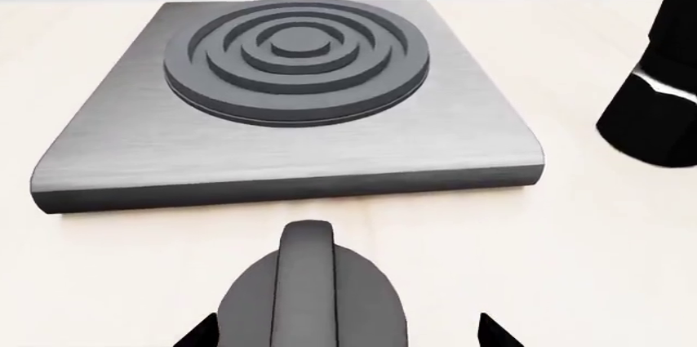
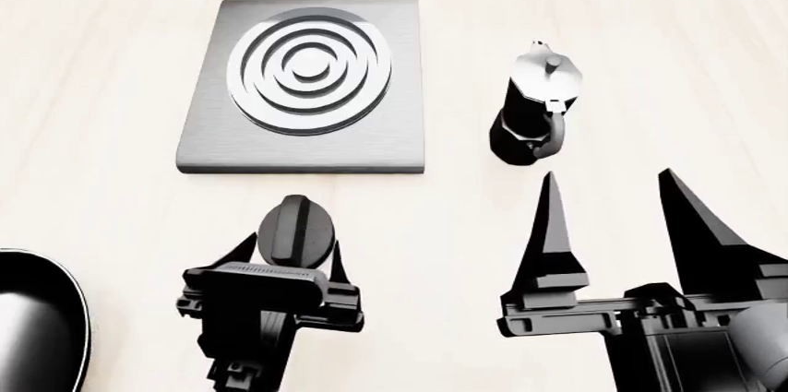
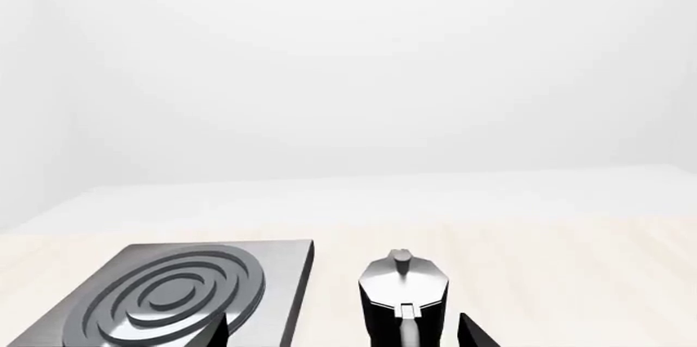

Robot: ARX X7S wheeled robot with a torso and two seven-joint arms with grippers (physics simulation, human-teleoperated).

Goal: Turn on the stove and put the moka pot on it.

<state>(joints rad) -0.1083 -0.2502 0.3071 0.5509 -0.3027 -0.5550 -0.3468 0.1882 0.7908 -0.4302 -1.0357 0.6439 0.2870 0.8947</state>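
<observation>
The stove (image 2: pixel 304 88) is a flat grey slab with burner rings, lying at the far left of the pale table. Its round knob (image 2: pixel 295 231) sits just in front of it. My left gripper (image 2: pixel 291 258) is open, one finger on each side of the knob; in the left wrist view the knob (image 1: pixel 310 290) fills the space between the fingertips, with a gap on one side. The moka pot (image 2: pixel 536 111) stands upright to the right of the stove. My right gripper (image 2: pixel 619 221) is open and empty, short of the pot. In the right wrist view the pot (image 3: pixel 403 298) stands ahead between the fingertips.
A black frying pan (image 2: pixel 37 318) lies at the near left edge of the head view, left of my left arm. The stove also shows in the left wrist view (image 1: pixel 289 94) and the right wrist view (image 3: pixel 175 298). A white wall stands beyond the table.
</observation>
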